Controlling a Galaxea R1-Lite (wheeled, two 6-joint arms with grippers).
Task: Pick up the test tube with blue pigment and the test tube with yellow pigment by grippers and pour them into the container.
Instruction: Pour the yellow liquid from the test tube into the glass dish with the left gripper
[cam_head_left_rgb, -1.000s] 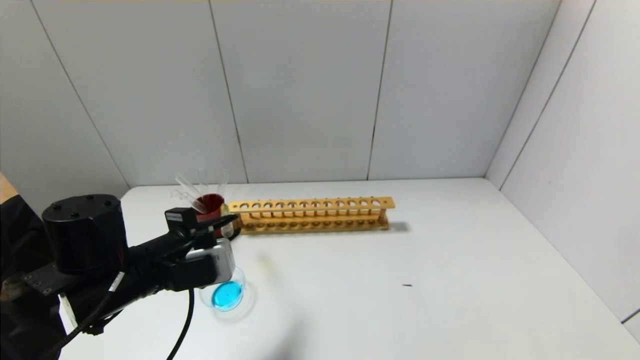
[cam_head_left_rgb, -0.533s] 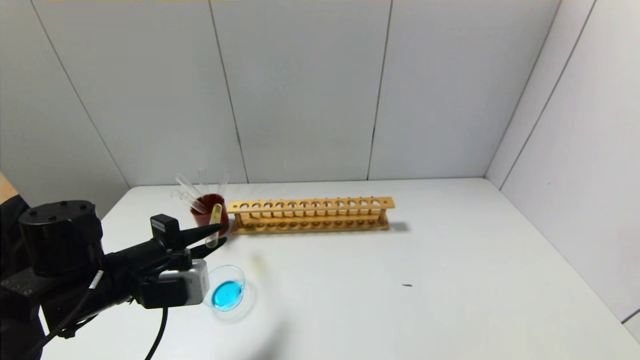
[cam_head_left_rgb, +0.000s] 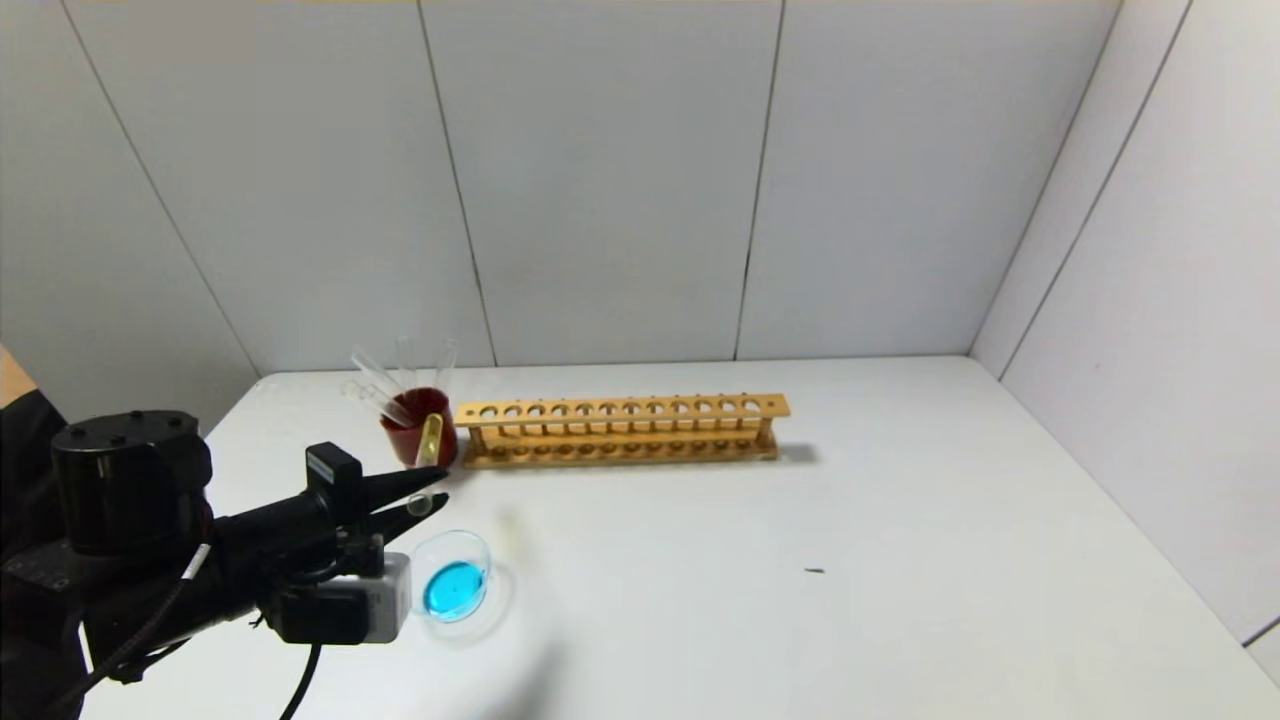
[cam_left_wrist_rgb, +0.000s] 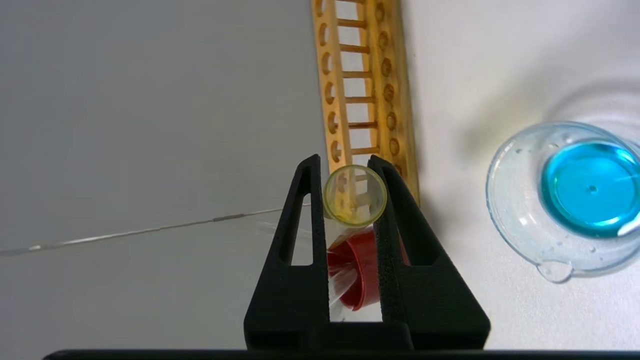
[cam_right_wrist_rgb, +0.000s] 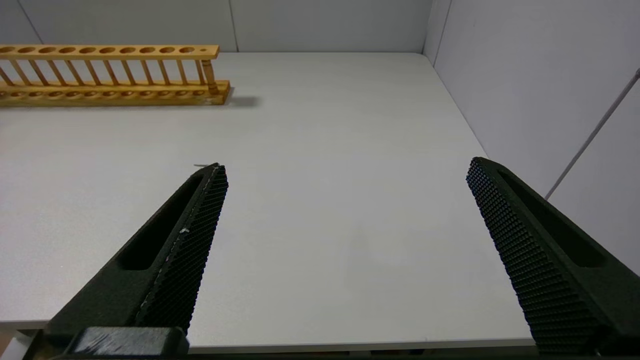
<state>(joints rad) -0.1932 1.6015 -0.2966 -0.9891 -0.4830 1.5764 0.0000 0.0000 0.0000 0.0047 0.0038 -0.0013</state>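
My left gripper (cam_head_left_rgb: 438, 487) is shut on the test tube with yellow pigment (cam_head_left_rgb: 430, 445), just behind the container (cam_head_left_rgb: 482, 548). The tube slants, its yellow end up in front of the red cup and its clear end down past the fingers. In the left wrist view the tube's open mouth (cam_left_wrist_rgb: 355, 195) faces the camera between the gripper's (cam_left_wrist_rgb: 345, 162) fingers. The container (cam_left_wrist_rgb: 505, 200), a low clear glass dish, holds blue liquid. No test tube with blue pigment shows. My right gripper (cam_right_wrist_rgb: 345, 170) is open and empty over the table's front right part.
A long wooden tube rack (cam_head_left_rgb: 620, 430) stands behind the dish, all its holes empty. A dark red cup (cam_head_left_rgb: 412, 420) with several plain clear tubes stands at its left end. A faint yellowish smear (cam_head_left_rgb: 515, 528) and a small dark speck (cam_head_left_rgb: 815, 571) lie on the white table.
My left gripper has drawn back to the left and rolled over, so its grey-white box now hangs lower. The yellow tube is still in the gripper, slanting behind the dish.
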